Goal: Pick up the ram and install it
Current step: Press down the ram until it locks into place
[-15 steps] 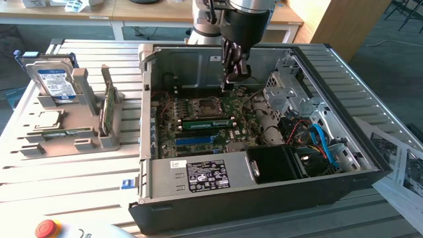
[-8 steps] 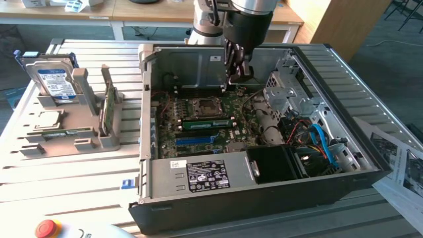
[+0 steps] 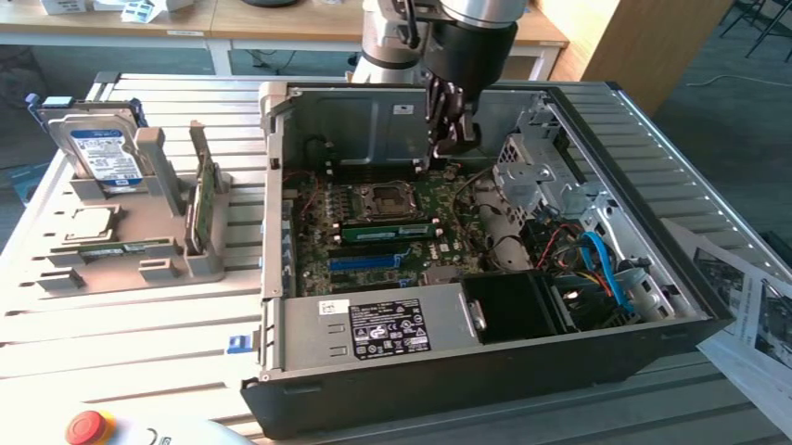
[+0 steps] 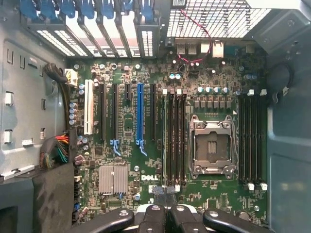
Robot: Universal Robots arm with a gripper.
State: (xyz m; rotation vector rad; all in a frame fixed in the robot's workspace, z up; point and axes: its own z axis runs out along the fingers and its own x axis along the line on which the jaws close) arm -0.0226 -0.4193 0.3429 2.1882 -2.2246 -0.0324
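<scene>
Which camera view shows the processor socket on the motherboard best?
The wrist view. It looks straight down on the processor socket, so its square metal frame shows whole and unobstructed. The exterior view shows the same processor socket at a slant and with less detail.

Hard drive [image 3: 102, 153] (upright), grey holder [image 3: 151, 178]

Matt grey plastic holder [image 3: 167, 199], bare metal case wall [image 3: 359, 120] (dull sheen), glossy motherboard [image 4: 127, 124]
</scene>
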